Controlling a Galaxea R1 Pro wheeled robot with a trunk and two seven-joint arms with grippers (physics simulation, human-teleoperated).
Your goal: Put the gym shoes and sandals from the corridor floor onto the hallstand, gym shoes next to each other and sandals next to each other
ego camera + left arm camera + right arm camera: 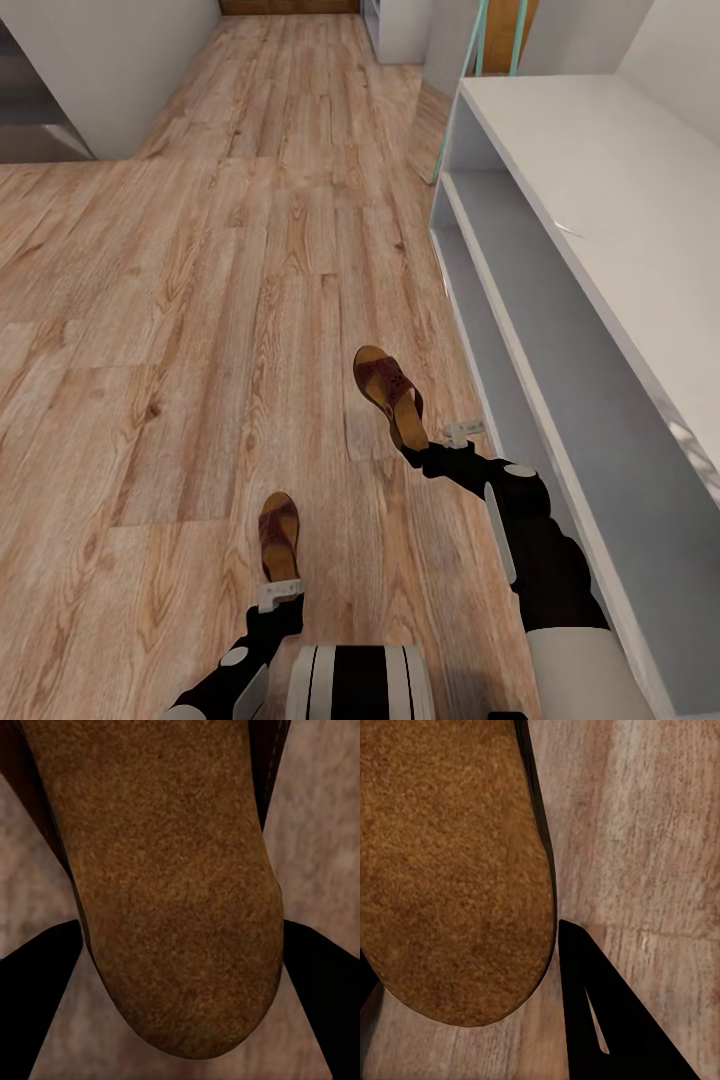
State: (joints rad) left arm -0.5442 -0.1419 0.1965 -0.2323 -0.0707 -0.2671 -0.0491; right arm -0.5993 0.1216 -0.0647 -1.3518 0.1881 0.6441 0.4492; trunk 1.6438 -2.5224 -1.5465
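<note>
**Corridor ahead of me**

I look down on light wood-grain plank flooring (pixel 200 300) running far ahead. On my right stands a pale grey-white shelving unit (pixel 600 180) with a long flat top and open tiers below. A white wall corner (pixel 110 70) juts in far left. Teal-edged framing (pixel 480 40) rises beyond the unit.

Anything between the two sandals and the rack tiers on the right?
Nothing visible. Right gripper holds one sandal by its heel just beside the hallstand; its open tiers look bare there. Left gripper holds the other sandal by the heel; between it and the rack are only floor and the right arm.
</note>
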